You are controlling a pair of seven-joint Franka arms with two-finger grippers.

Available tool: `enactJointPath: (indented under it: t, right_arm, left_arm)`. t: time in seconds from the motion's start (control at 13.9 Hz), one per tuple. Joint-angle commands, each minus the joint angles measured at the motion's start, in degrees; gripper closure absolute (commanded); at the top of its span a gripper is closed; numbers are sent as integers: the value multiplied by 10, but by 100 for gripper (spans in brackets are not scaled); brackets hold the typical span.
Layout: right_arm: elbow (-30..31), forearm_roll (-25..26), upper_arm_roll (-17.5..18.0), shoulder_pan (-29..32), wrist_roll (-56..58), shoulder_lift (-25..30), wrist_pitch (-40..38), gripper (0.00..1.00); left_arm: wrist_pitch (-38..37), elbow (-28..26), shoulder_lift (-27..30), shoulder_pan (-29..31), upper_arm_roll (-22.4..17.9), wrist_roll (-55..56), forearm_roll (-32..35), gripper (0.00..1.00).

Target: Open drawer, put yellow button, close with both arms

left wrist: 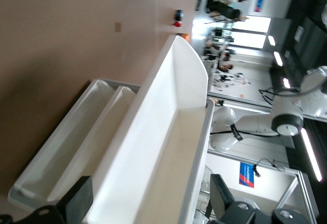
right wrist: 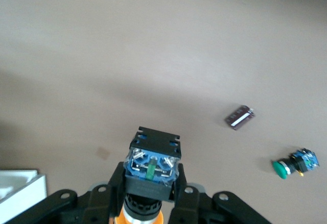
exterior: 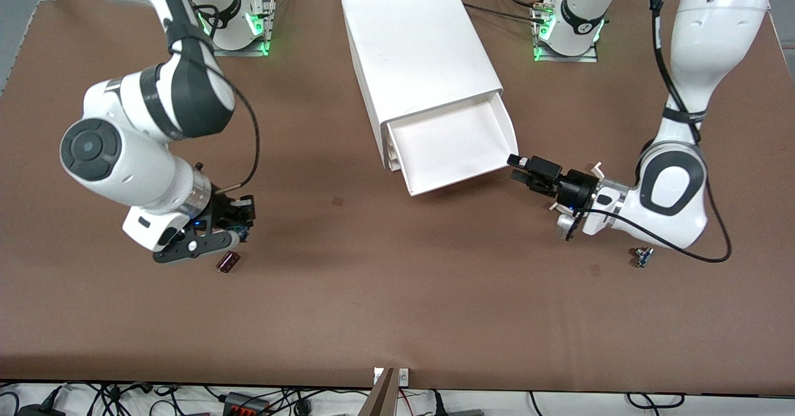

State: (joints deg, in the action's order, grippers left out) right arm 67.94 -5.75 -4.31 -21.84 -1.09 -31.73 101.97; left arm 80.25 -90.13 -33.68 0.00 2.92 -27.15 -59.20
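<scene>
Your right gripper pinches the yellow button between its fingers, the black-and-blue body facing the wrist camera and a sliver of orange cap showing below. It hangs over bare table toward the right arm's end, well apart from the cabinet. A small dark maroon part lies on the table just beside that gripper.

Your left gripper sits at the corner of the drawer, its fingers spread to either side of the front wall's edge. The drawer stands pulled out from the cabinet's top, its white floor bare. Brown table stretches open between the drawer's front and the right gripper. A green-capped button lies near the maroon part.
</scene>
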Motion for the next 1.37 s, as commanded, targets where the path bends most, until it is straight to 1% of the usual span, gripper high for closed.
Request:
enactJointPath:
  t: [0.0, 0.07, 0.14, 0.22, 0.29, 0.36, 0.58, 0.72, 0.87, 0.94, 1.01, 1.15, 1.3]
  right_arm:
    - [-39, -5, -5, -50, -19, -13, -18, 100]
    - [-51, -5, -5, -68, -31, -13, -18, 100]
    - [-68, -5, -4, -82, -37, -14, -17, 100]
    - [-82, -5, -4, -96, -39, -16, -17, 100]
    - [-87, -5, -4, -110, -41, -18, -14, 100]
    - [-87, -5, -4, -132, -50, -18, -11, 100]
    - [-90, -2, -5, -194, -119, -21, 7, 100]
    - [-91, -2, -7, -216, -127, -29, 11, 100]
    - [-91, -3, -5, -239, -170, -37, 58, 100]
    - [-91, -2, -6, -248, -191, -46, 73, 100]
    - [-91, -1, -7, -261, -196, -53, 77, 100]
    - [-91, -1, -6, -272, -196, -66, 80, 100]
    - [-91, -4, -4, -280, -197, -79, 80, 100]
  left_arm:
    - [-4, 32, 41, -1, -3, 116, 94, 0]
    - [-6, 68, 42, -1, -1, 168, 155, 0]
    - [-9, 91, 46, -1, 4, 210, 197, 0]
    - [-17, 105, 54, -3, 4, 243, 233, 0]
    - [-18, 119, 56, -6, 6, 280, 289, 0]
    - [-16, 128, 59, -9, 9, 299, 349, 0]
    - [-7, 141, 60, -11, 9, 301, 477, 0]
    - [-6, 174, 45, -12, 6, 301, 492, 0]
    - [1, 222, 25, -12, -1, 300, 501, 0]
    - [2, 235, 20, -11, 0, 295, 512, 0]
    - [1, 235, 20, -4, 0, 288, 510, 0]
    - [2, 232, 21, -11, 0, 300, 516, 0]
    - [3, 230, 21, -13, 2, 341, 517, 0]
